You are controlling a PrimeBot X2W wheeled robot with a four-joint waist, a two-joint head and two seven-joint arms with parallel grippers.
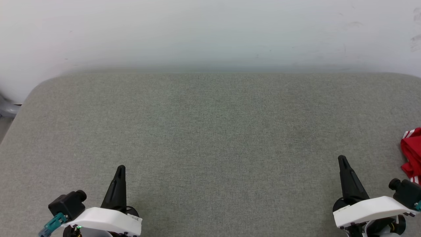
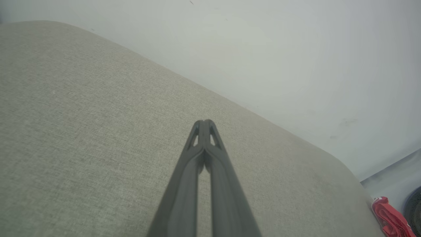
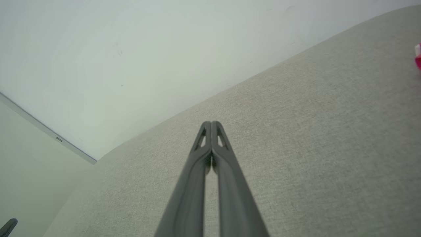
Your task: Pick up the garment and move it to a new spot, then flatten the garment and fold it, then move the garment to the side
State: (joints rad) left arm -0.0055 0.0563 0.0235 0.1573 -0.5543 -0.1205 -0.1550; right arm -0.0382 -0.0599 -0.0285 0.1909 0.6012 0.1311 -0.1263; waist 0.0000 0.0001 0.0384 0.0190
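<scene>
garment [image 1: 411,154]: lay bunched just beyond right tool [image 1: 342,158]
tools: left tool [image 1: 120,168] included, both pinched together, empty
tip: we figured spread wide, grab deep

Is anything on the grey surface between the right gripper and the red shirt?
Nothing visible does: bare grey surface lies between the right gripper and the garment, bunched at the head view's right edge.

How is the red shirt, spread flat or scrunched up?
Scrunched up: the garment is a creased red bunch at the picture's right edge, partly cut off.
</scene>
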